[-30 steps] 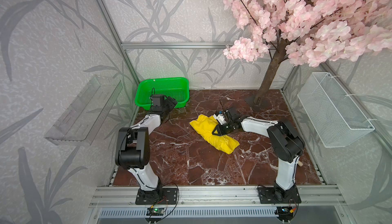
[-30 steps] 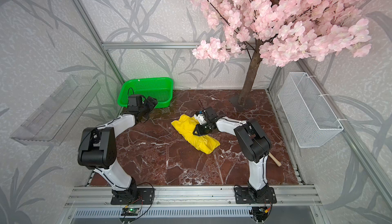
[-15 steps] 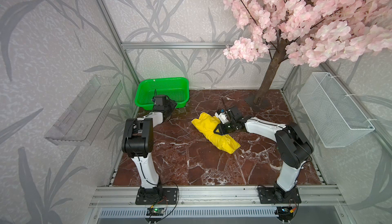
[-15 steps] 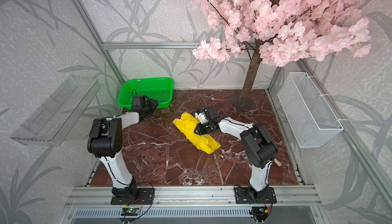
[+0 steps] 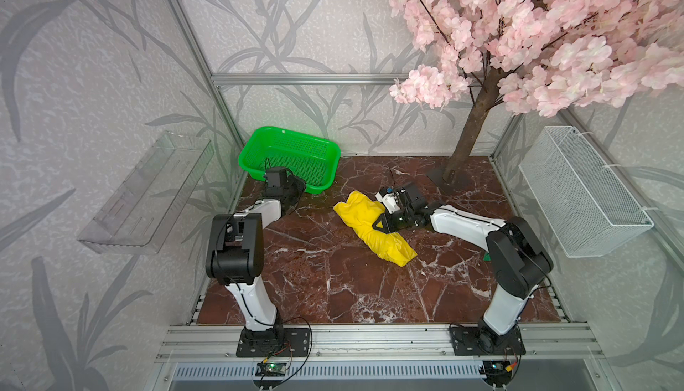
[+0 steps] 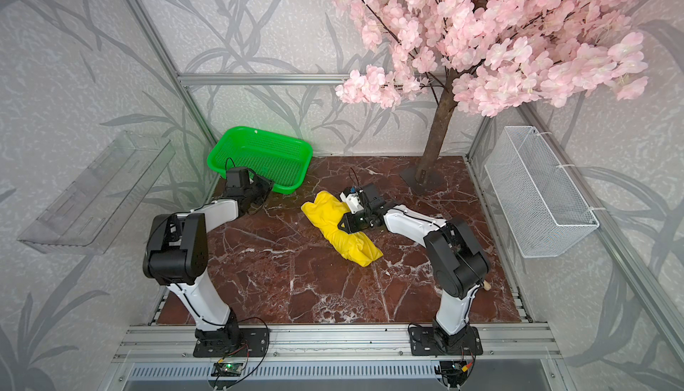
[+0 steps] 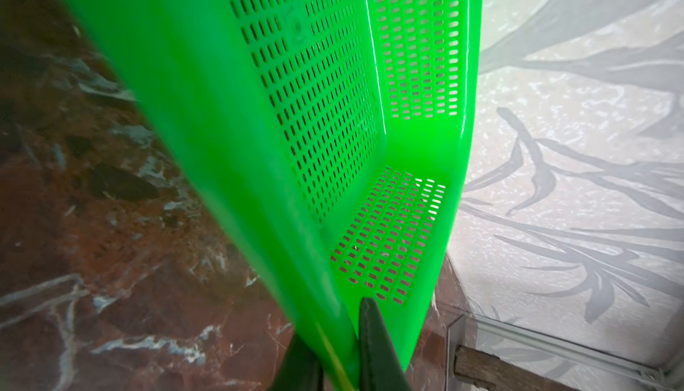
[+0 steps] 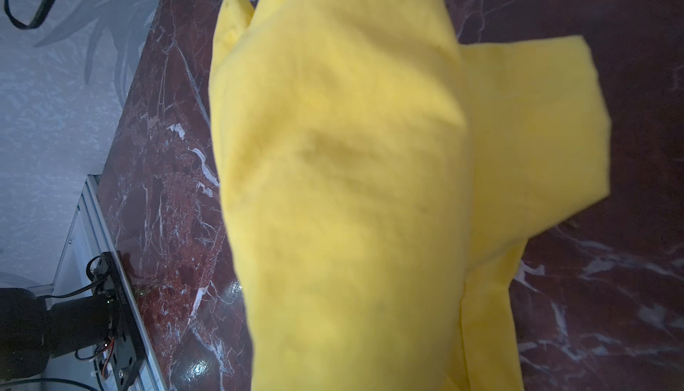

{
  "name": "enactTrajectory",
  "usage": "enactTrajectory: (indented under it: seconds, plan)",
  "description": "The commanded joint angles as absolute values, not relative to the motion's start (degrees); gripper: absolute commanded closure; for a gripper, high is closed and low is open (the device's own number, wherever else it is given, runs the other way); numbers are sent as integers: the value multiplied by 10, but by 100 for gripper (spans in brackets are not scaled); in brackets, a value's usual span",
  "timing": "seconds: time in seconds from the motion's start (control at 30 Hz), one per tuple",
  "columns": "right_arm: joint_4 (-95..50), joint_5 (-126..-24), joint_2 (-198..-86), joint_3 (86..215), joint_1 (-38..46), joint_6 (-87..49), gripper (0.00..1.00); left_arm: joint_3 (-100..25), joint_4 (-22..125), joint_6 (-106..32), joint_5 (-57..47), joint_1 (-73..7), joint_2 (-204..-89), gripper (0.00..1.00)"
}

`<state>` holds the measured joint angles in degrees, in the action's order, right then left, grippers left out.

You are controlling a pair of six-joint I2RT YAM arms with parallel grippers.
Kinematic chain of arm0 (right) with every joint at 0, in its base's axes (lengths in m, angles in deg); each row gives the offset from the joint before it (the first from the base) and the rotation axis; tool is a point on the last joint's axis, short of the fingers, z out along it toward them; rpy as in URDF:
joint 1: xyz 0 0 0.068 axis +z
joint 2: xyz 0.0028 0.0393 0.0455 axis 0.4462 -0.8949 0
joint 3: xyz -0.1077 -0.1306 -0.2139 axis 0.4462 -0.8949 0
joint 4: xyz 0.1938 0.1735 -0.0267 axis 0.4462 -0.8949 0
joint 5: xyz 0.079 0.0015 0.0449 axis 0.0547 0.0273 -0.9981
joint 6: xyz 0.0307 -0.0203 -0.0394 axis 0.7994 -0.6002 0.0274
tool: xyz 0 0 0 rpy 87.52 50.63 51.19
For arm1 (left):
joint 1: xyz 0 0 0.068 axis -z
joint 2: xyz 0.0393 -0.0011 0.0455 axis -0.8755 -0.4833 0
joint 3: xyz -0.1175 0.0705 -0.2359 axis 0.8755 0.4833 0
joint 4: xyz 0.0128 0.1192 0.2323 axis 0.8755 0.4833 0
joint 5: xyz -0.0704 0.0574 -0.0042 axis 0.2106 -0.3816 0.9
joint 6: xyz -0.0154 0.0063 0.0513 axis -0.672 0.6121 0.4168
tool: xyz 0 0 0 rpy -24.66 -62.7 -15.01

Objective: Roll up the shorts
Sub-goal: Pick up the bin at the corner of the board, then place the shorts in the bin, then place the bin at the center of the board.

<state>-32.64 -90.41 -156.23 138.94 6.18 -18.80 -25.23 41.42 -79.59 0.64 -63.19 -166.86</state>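
The shorts (image 5: 364,218) (image 6: 327,218) lie as a bright yellow, loosely rolled bundle in the middle of the marble table, slanting toward the front right. My right gripper (image 5: 381,222) (image 6: 346,224) is at the bundle's right side, shut on the shorts. In the right wrist view the yellow fabric (image 8: 351,185) fills the middle of the frame and hides the fingers. My left gripper (image 5: 296,189) (image 7: 333,322) is far from the shorts at the back left. It is shut on the front wall of the green basket (image 5: 292,159) (image 7: 296,111), with one dark finger (image 7: 370,333) inside and one outside.
A fake blossom tree has its trunk (image 5: 470,130) and base plate (image 5: 448,178) at the back right. A white wire basket (image 5: 581,193) hangs on the right wall. A clear shelf (image 5: 148,193) hangs on the left wall. Bare marble (image 5: 333,285) stretches in front of the shorts.
My left gripper went from open to shut on the green basket's wall while its elbow drew back. The right gripper rose slightly.
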Motion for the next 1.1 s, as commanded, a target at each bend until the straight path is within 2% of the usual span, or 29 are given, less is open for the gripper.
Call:
enactTrajectory:
  seconds: [0.0, 0.3, 0.57, 0.83, 1.0, 1.07]
  plan:
    - [-280, -917, -1520, 1391, 65, -179, 100, -226, 468, -749, 7, -637, -1652, 91]
    - [-264, -901, -1475, 1449, 65, -171, 100, -137, 454, -777, 49, -639, -1585, 95]
    - [-289, -849, -1541, 1594, 72, -189, 100, -32, 463, -781, 79, -634, -1505, 95]
    - [-415, -734, -1691, 1873, 96, -288, 100, 20, 491, -768, 118, -629, -1451, 95]
    - [-495, -643, -1832, 2087, 151, -415, 100, 24, 500, -754, 148, -624, -1448, 95]
    - [-544, -601, -1915, 2210, 182, -480, 100, 19, 510, -744, 155, -623, -1447, 95]
